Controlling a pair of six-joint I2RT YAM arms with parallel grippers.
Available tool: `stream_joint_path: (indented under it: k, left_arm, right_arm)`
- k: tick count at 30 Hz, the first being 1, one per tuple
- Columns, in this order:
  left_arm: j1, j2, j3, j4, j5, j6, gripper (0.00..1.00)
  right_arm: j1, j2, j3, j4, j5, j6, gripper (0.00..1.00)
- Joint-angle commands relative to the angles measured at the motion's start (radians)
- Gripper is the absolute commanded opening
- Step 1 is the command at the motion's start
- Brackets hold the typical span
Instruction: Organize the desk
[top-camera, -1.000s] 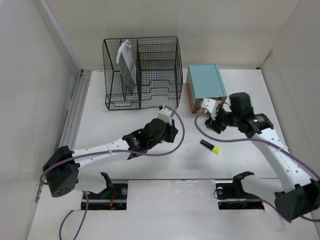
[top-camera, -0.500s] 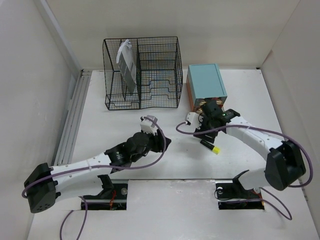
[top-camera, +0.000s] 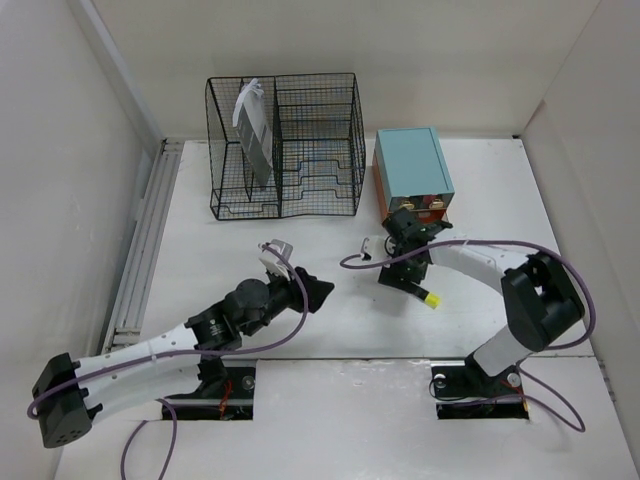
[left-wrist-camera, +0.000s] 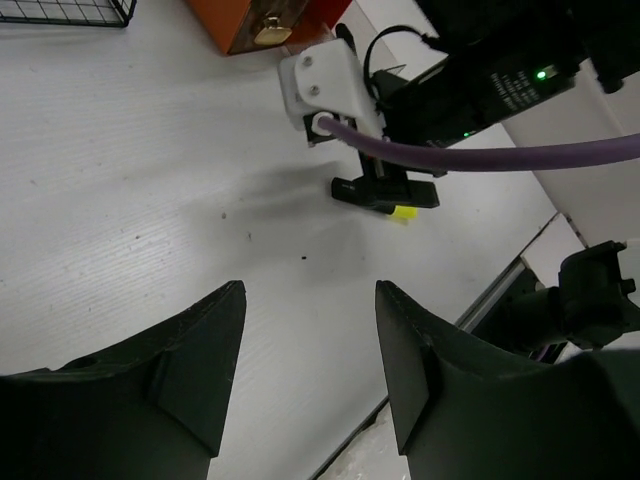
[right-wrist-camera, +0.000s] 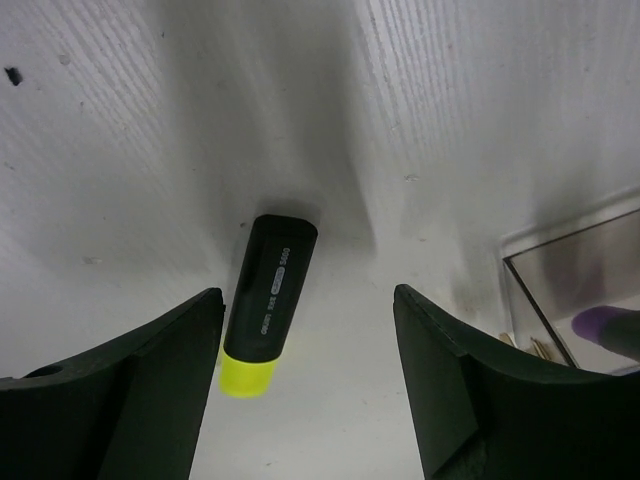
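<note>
White walls close in on three sides of the desk (top-camera: 200, 250), a wide matte white top that fills the floor of the enclosure and carries everything else. Nearest, the two arm bases sit in cut-outs along its front edge. From the left base the arm stretches low and diagonally toward the middle. The left gripper (top-camera: 318, 290) hangs over bare tabletop, released, its jaws apart with only white surface showing in the gap. A little farther and to the right, the right gripper (top-camera: 400, 275) points down at the desk, its jaws spread wide and holding nothing. In the right wrist view a highlighter (right-wrist-camera: 268, 300), black with a yellow cap, lies flat on the desk between the two fingers. It sits just beside one of them, and whether it touches that finger cannot be told. A purple cable (top-camera: 470, 243) arcs along the right arm. Just behind that gripper stands a drawer box (top-camera: 412, 165) with a teal top and an orange front. Farthest, against the back wall and left of the box, is a black wire rack (top-camera: 300, 140), with a pale sheet (top-camera: 252, 125) standing tilted in its left compartment
</note>
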Motion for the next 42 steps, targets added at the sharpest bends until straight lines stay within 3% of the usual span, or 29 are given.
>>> stream_joint_path:
  k: [1, 9, 14, 17, 18, 22, 28, 36, 42]
  left_arm:
    - [-0.006, -0.036, -0.010, 0.046, 0.014, 0.014, 0.52]
    - [-0.006, -0.079, -0.010, 0.017, 0.014, 0.033, 0.52]
    - [-0.006, -0.108, -0.010, -0.001, 0.014, 0.033, 0.52]
    - [-0.006, -0.126, -0.010, -0.024, 0.014, 0.033, 0.52]
    - [-0.006, -0.126, -0.010, -0.024, 0.005, 0.033, 0.52]
    - [-0.006, -0.139, -0.019, -0.034, 0.004, 0.033, 0.52]
    - [-0.006, -0.129, -0.010, -0.034, 0.004, 0.042, 0.53]
    - [-0.006, -0.088, -0.001, -0.023, 0.023, 0.060, 0.53]
    - [-0.006, -0.079, -0.001, -0.004, 0.023, 0.060, 0.53]
  right_arm:
    - [0.013, 0.036, 0.006, 0.035, 0.019, 0.035, 0.74]
    - [0.036, 0.105, 0.015, 0.035, 0.010, 0.101, 0.73]
    - [0.045, 0.159, 0.025, 0.026, 0.010, 0.129, 0.62]
    - [0.045, 0.182, 0.025, 0.026, -0.001, 0.129, 0.38]
    - [0.045, 0.191, 0.025, 0.026, -0.001, 0.138, 0.24]
    - [0.045, 0.165, 0.035, 0.026, -0.010, 0.138, 0.07]
    - [0.030, -0.009, 0.149, 0.047, -0.053, 0.156, 0.06]
    - [-0.149, -0.158, 0.281, 0.148, -0.114, 0.156, 0.05]
    - [-0.283, -0.152, 0.301, 0.221, -0.159, 0.098, 0.05]
